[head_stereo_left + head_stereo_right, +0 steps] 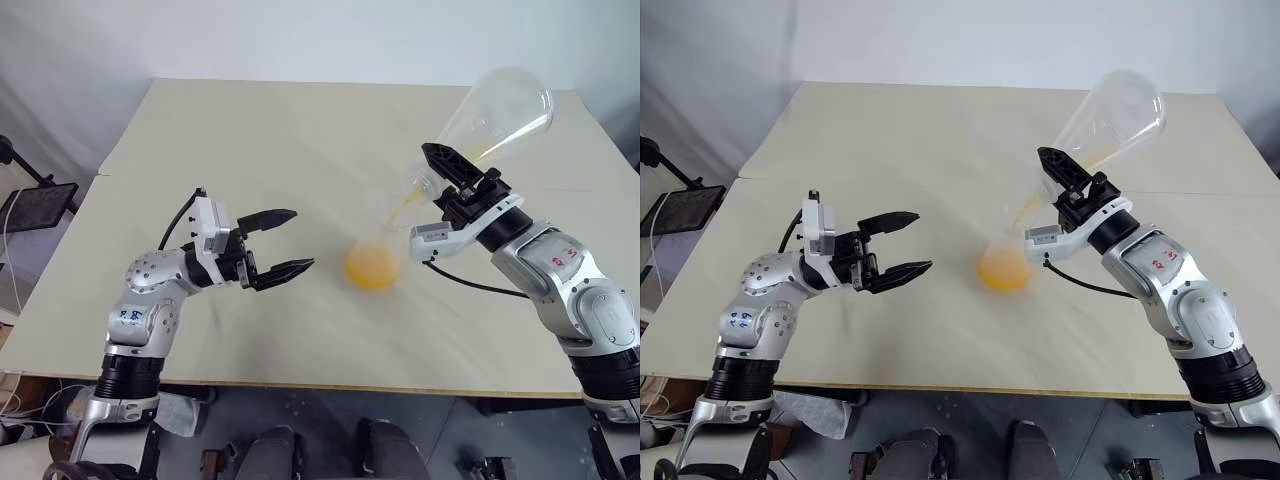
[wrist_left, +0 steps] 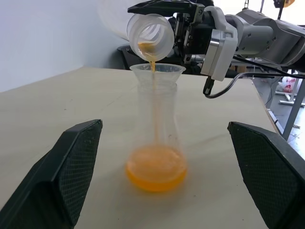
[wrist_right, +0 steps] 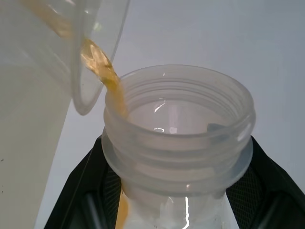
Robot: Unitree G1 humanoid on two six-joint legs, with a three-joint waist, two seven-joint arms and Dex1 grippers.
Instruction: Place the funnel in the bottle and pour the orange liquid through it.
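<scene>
The bottle (image 2: 156, 119) stands upright near the table's middle, with the clear funnel (image 2: 157, 70) seated in its neck. My right gripper (image 1: 455, 175) is shut on the neck of a large clear flask (image 1: 500, 110), which is tipped mouth-down over the funnel. A thin stream of orange liquid (image 2: 153, 64) falls from the flask's mouth (image 2: 150, 31) into the funnel. More orange liquid has pooled in the bottle's base (image 1: 372, 268). My left gripper (image 1: 300, 240) is open and level, just left of the bottle and not touching it, its fingers (image 2: 71, 162) on either side in the left wrist view.
The beige table (image 1: 280, 130) spreads wide behind and to the left of the bottle. Its front edge (image 1: 330, 385) runs close below both arms. A black stand with a flat panel (image 1: 35, 205) sits off the table's left side.
</scene>
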